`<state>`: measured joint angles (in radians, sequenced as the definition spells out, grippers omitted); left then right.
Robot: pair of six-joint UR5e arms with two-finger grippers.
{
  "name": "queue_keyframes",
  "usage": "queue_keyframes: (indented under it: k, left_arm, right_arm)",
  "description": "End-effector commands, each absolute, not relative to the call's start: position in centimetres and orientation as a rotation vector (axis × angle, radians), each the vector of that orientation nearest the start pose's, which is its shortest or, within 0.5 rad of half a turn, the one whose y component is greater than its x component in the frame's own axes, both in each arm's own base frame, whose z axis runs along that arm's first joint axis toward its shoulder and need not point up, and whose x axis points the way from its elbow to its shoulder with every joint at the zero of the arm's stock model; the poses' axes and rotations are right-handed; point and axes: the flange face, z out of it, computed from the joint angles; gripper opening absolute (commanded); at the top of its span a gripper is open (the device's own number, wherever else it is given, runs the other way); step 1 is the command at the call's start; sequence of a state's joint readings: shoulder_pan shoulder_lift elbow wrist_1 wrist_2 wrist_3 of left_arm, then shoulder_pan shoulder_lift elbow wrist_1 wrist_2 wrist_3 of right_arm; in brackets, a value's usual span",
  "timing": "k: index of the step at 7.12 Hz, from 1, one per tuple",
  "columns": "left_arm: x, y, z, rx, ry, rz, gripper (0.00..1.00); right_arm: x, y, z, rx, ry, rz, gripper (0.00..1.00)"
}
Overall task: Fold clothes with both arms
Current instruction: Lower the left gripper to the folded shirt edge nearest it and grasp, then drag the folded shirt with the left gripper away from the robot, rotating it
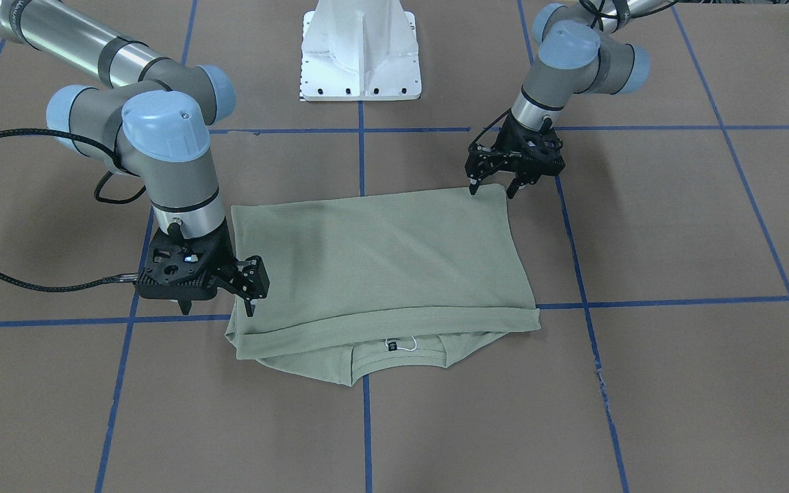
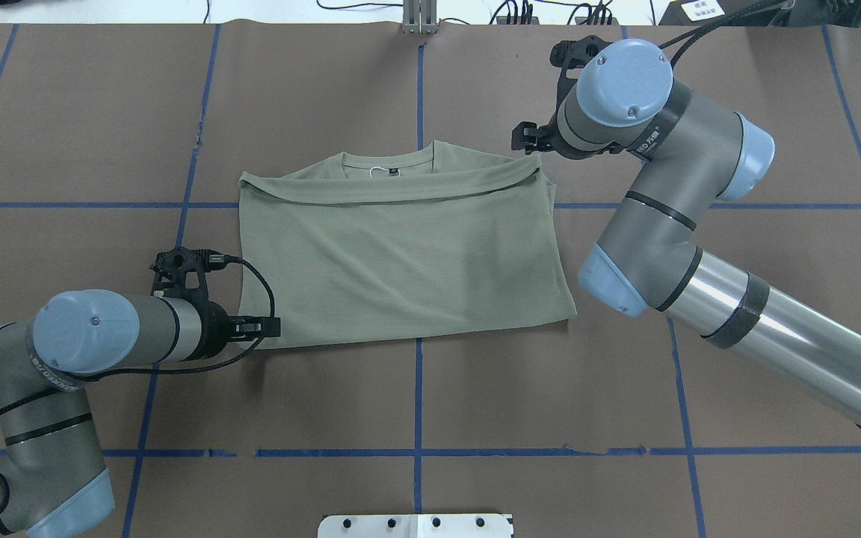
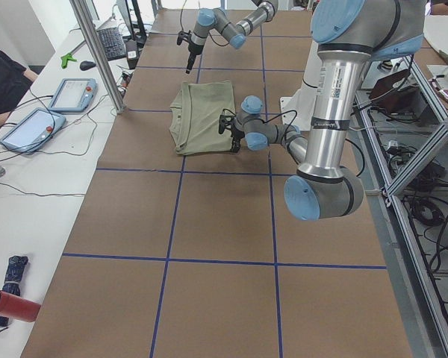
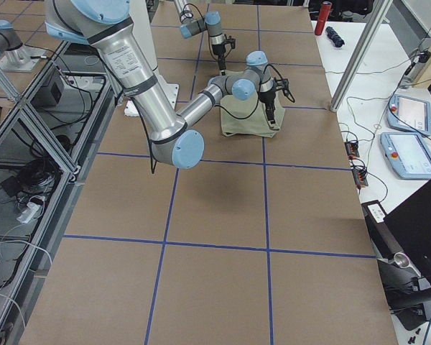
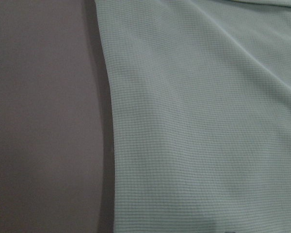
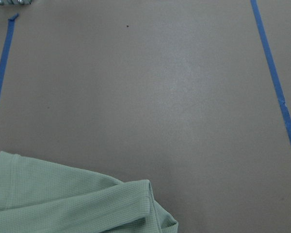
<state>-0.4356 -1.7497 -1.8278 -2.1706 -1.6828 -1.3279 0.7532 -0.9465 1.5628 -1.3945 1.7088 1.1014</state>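
Sage-green shirt [image 2: 400, 254] lies folded in half on the counter [image 2: 400, 403], with the left gripper [image 1: 494, 192] and right gripper [image 1: 218, 308] hovering at opposite corners, fingers spread wide and empty; the left alone should, I judge, pinch its corner and drag the shirt straight while the right stays open and still.

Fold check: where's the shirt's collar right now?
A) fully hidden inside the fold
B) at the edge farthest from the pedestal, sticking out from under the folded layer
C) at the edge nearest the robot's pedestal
B: the collar with its black neck label shows beyond the folded-over layer of the shirt, on the side away from the white pedestal.
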Motion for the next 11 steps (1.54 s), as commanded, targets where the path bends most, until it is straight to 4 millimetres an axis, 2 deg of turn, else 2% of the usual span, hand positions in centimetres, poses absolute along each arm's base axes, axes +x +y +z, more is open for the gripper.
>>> queue_keyframes:
  k: [1, 2, 4, 6, 7, 8, 9, 10, 11]
  left_arm:
    - [46.3, -34.9, 37.9, 0.248, 1.011, -0.116, 0.15]
    - [46.3, -34.9, 37.9, 0.248, 1.011, -0.116, 0.00]
    - [46.1, -35.0, 38.0, 0.253, 1.008, -0.115, 0.00]
    - [43.7, -35.0, 39.5, 0.279, 0.975, -0.071, 0.00]
    - [41.9, -37.2, 39.9, 0.339, 0.946, -0.044, 0.00]
    - [39.3, -40.5, 40.8, 0.410, 0.896, -0.026, 0.00]
    - [36.1, -44.6, 42.3, 0.473, 0.826, -0.015, 0.00]
    - [33.8, -49.6, 42.9, 0.534, 0.764, -0.008, 0.00]
    - [33.5, -54.2, 42.7, 0.566, 0.722, -0.004, 0.00]
  right_arm:
    - [-43.5, -57.2, 27.9, 0.347, -0.725, 0.215, 1.00]
    - [-43.5, -57.2, 28.0, 0.347, -0.724, 0.215, 1.00]
    - [-43.5, -57.2, 28.0, 0.345, -0.725, 0.220, 1.00]
    - [-43.6, -57.2, 27.9, 0.345, -0.725, 0.217, 1.00]
    - [-43.6, -57.2, 28.0, 0.345, -0.723, 0.215, 1.00]
    - [-43.7, -57.1, 27.9, 0.345, -0.725, 0.214, 1.00]
    - [-43.7, -57.1, 28.0, 0.343, -0.724, 0.217, 1.00]
    - [-43.7, -57.1, 27.9, 0.343, -0.725, 0.218, 1.00]
    - [-43.8, -57.0, 27.8, 0.344, -0.728, 0.218, 1.00]
